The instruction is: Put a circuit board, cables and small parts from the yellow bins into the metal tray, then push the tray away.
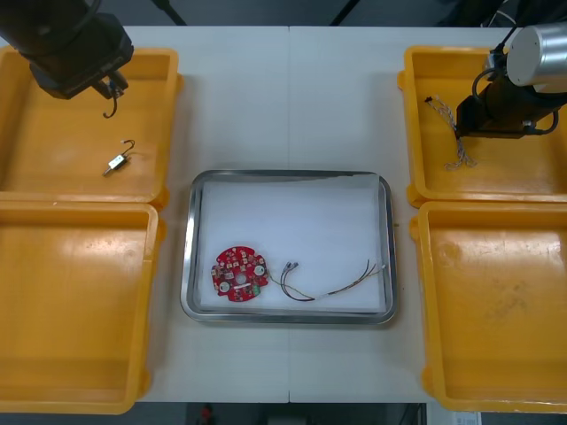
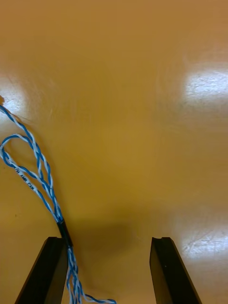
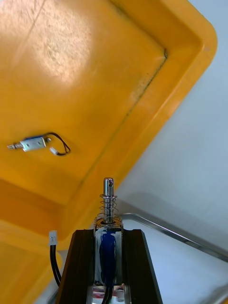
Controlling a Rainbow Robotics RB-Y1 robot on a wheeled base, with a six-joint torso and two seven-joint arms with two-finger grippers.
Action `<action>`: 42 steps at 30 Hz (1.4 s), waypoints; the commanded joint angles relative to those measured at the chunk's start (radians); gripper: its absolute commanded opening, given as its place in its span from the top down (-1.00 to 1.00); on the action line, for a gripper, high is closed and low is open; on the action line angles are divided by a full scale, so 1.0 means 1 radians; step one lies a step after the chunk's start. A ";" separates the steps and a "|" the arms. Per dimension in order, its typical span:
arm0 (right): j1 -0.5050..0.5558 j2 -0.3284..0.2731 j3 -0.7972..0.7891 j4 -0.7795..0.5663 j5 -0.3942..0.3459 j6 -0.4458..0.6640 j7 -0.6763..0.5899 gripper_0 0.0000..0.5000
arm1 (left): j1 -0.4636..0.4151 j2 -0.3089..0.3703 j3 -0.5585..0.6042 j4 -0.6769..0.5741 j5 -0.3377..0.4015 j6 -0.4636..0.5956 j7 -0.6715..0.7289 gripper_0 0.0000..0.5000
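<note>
A light table (image 1: pixel 239 97) with a plain, matt top takes up nearly the whole front view. A thin straight seam (image 1: pixel 290 97) runs across the table's middle from its far edge to its near edge, splitting the top into two halves. Beyond the table's far edge lies a strip of dark floor (image 1: pixel 257 11), and two black slanted bars (image 1: pixel 166 9) (image 1: pixel 347 9) stand there, one to each side of the seam. Below the table's near edge is another dark strip (image 1: pixel 354 414), with a small reddish spot (image 1: pixel 208 413) in it, too small to tell what it is. The left wrist view shows the same table (image 3: pixel 190 118) as a pale grey surface
</note>
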 commanded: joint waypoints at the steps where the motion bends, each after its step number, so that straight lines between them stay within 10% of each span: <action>1: -0.051 0.029 -0.044 0.015 0.024 -0.025 0.058 -1.00 | -0.002 0.000 0.033 -0.137 -0.059 0.021 0.106 1.00; 18: -0.051 0.069 -0.042 0.100 0.016 -0.077 0.095 -1.00 | 0.142 -0.169 -0.040 -0.346 -0.366 0.049 0.306 1.00; 29: -0.048 0.069 -0.042 0.110 -0.010 -0.009 0.098 0.68 | 0.145 -0.276 -0.165 -0.249 -0.421 -0.034 0.321 1.00; 42: -0.057 0.030 -0.064 0.092 -0.022 0.044 0.233 1.00 | 0.196 -0.303 -0.237 -0.323 -0.484 -0.037 0.373 0.99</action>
